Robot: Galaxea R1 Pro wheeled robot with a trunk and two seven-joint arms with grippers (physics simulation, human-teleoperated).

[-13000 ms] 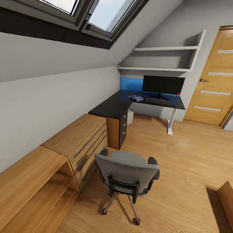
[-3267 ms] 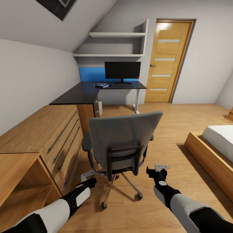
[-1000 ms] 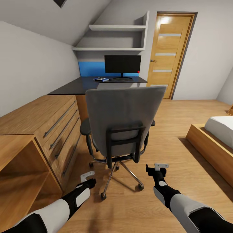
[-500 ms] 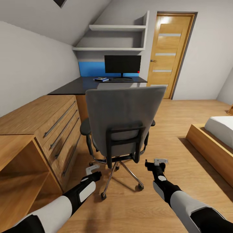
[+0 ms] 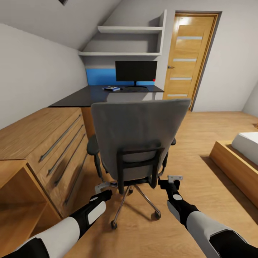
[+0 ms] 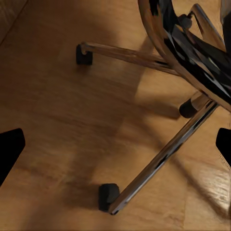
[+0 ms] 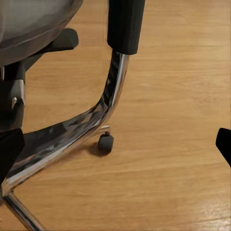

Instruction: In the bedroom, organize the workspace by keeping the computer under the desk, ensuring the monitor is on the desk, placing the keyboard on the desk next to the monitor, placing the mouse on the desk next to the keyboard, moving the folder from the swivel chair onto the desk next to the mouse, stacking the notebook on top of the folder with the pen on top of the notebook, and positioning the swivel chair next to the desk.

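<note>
Desk (image 5: 89, 97) stands beyond swivel chair (image 5: 138, 143), w/ monitor (image 5: 135, 71), keyboard (image 5: 134, 89) & blue folder (image 5: 112, 88) on top. Chair backrest faces robot, low wood cabinets (image 5: 43, 139) beside it. Left gripper (image 5: 103, 186) & right gripper (image 5: 172, 178) sit low behind chair, 2 jaw pairs spread, holding nothing.

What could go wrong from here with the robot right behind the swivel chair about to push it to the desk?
1. The swivel chair rides on castors, so an off-centre push could spin it instead of rolling it straight.
2. The light-wood cabinet stands close beside the chair; a drift that way could jam an armrest against the drawers.
3. Both the left gripper and right gripper sit low near the chrome base, where a leg might catch them.
</note>
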